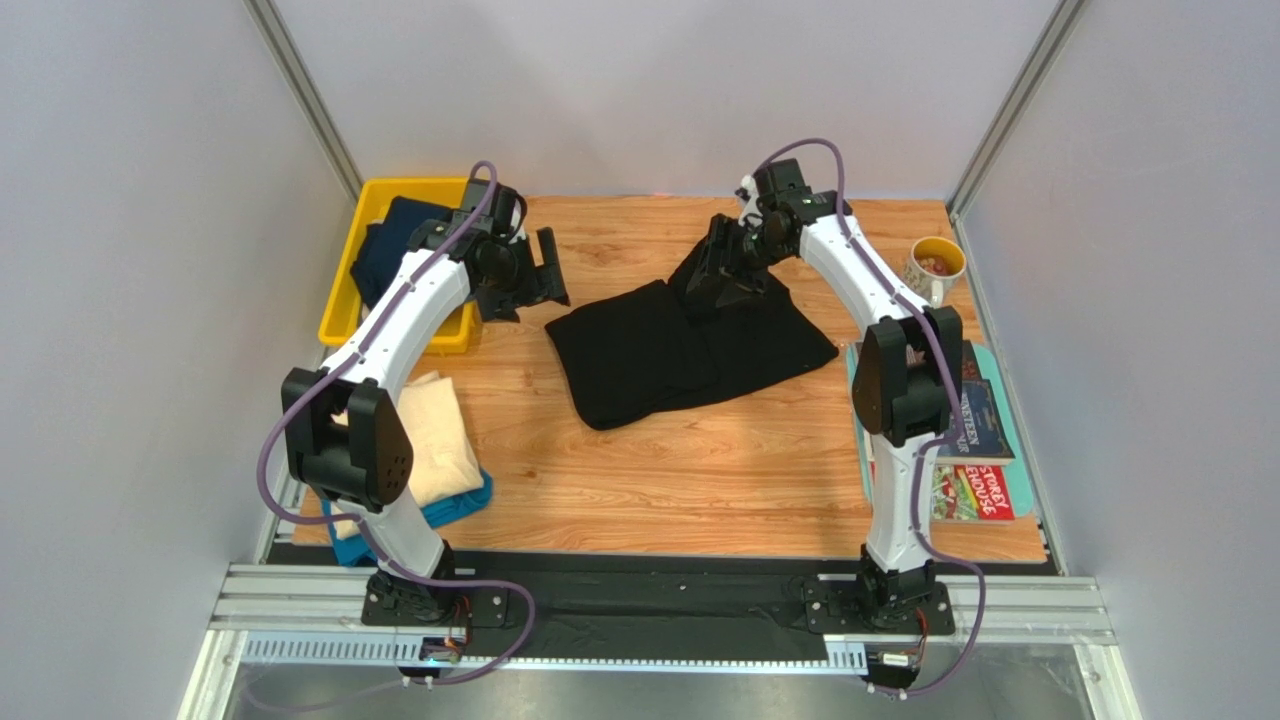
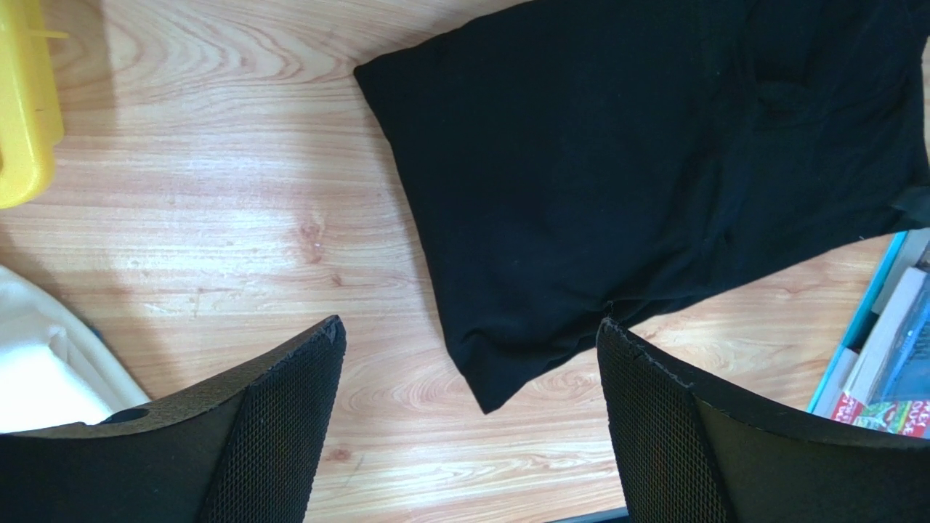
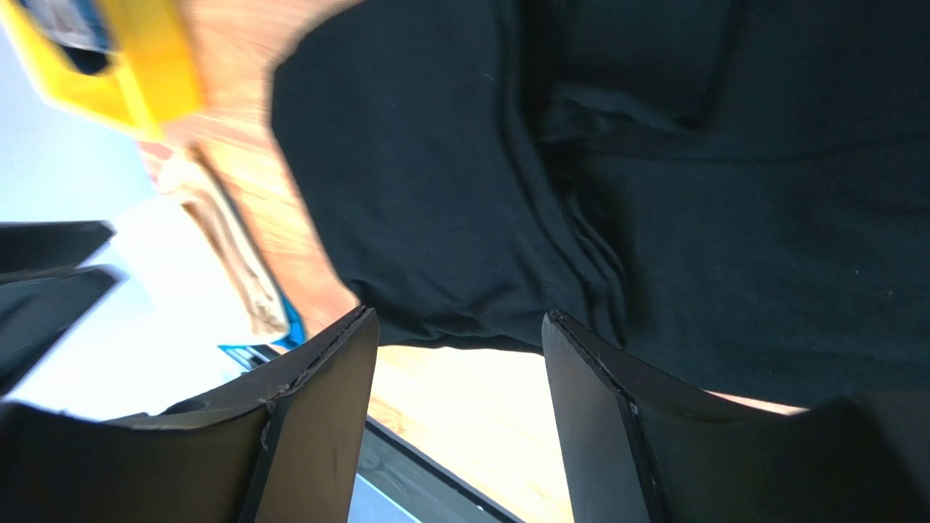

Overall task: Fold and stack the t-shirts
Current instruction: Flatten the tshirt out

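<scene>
One wooden table (image 1: pixel 676 488) with visible grain carries everything. Black t-shirt (image 1: pixel 684 353) lies mid-table, soft cloth folded into a rough slanted rectangle with a few creases. Yellow plastic bin (image 1: pixel 343 308) sits far-left of the black t-shirt, navy shirt (image 1: pixel 388 240) bunched inside. Cream shirt (image 1: pixel 436 443), folded square, lies on a teal shirt (image 1: pixel 458 507), near-left of it. Left gripper (image 2: pixel 469 332) is spread wide and empty, left of it. Right gripper (image 3: pixel 458 316) has its jaws parted and empty, over its far edge.
</scene>
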`<move>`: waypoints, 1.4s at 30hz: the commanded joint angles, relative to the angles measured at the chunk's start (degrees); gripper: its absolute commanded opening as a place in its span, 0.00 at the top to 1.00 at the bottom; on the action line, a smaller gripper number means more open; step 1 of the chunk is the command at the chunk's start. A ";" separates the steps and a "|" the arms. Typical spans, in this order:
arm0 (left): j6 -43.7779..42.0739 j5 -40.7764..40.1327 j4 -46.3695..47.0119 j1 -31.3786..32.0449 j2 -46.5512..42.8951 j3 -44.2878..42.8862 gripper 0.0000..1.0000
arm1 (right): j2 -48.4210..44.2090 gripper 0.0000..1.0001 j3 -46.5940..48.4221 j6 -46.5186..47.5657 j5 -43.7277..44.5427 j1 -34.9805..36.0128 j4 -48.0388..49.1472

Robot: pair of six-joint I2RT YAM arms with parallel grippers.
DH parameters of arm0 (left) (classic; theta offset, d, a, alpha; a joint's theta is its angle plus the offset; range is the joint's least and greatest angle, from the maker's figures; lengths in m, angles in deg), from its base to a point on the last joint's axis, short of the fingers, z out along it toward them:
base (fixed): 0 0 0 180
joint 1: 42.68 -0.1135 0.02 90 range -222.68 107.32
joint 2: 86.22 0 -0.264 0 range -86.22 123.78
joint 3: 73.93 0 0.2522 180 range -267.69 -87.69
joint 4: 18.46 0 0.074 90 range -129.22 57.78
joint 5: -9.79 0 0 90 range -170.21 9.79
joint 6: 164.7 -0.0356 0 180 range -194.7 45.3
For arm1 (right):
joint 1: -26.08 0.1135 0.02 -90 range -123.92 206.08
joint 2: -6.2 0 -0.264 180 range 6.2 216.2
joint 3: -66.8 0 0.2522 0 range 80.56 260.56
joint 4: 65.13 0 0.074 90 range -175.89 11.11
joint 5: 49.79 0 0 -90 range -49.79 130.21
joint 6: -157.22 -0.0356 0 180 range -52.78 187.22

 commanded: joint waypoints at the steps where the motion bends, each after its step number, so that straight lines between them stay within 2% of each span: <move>1: -0.37 1.34 1.33 0.05 -0.81 0.10 0.10 | 4.42 0.37 -0.22 1.50 0.40 1.06 0.83; 8: -0.37 0.72 1.59 0.05 -2.13 2.92 0.10 | 10.48 0.36 1.37 2.64 -0.23 1.15 0.30; 18: 0.68 1.78 2.56 0.05 -1.69 4.33 0.11 | 11.55 0.36 -3.37 3.43 -5.31 1.32 1.09; 21: 0.95 2.39 2.65 0.05 -1.17 4.24 0.12 | 11.28 0.48 -4.17 2.82 -7.34 1.68 2.41; 22: 0.95 2.65 2.82 0.13 -0.99 4.15 0.12 | 11.46 0.57 -4.08 2.90 -8.04 1.77 2.50; 24: 0.95 2.83 3.09 0.13 -0.73 4.06 0.12 | 11.81 0.70 -3.56 3.17 -8.75 2.03 2.50; 26: 0.86 3.01 3.09 0.13 -0.55 3.89 0.12 | 11.72 0.99 -3.20 3.17 -9.63 2.03 2.50; 34: 0.24 1.96 3.26 0.13 0.33 3.45 0.12 | 6.89 1.00 3.38 -0.08 -16.47 2.64 2.67; 40: -0.81 0.29 1.87 0.05 1.91 -0.06 0.12 | 2.59 1.00 18.31 -6.13 -20.87 3.61 3.98; 42: -0.90 -0.16 1.51 0.05 2.26 -1.90 0.12 | 1.71 1.00 22.19 -8.94 -22.71 3.88 7.65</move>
